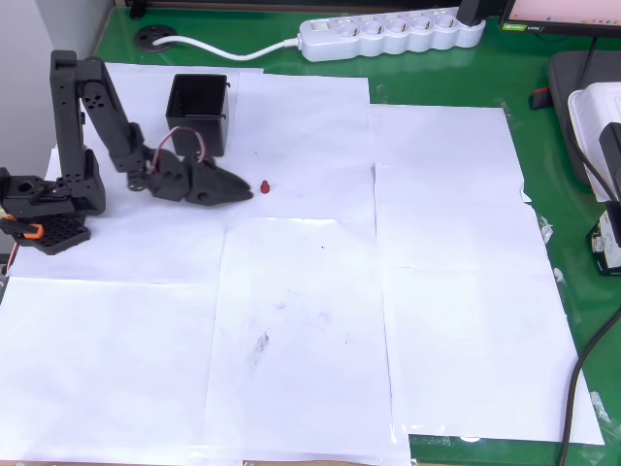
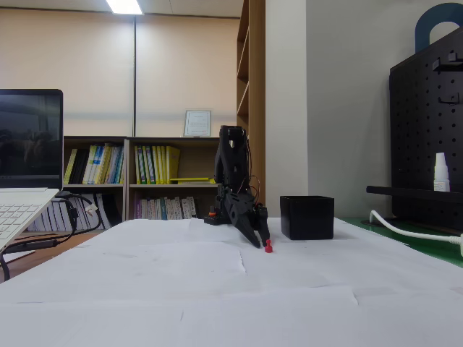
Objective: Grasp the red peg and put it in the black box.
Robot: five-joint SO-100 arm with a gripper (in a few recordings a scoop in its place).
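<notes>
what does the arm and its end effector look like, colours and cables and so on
The arm is black throughout, built from blocky jointed segments with small holes in the plastic. Thin red and white wires loop out near the wrist. The end effector is black too, tapering to a pointed beak-like tip. An orange clip sits on the base at the left of the overhead view.

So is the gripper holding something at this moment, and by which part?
Nothing is held. The gripper points at the red peg, which lies on the paper just past its tip with a small gap between them; the black box stands apart.
</notes>
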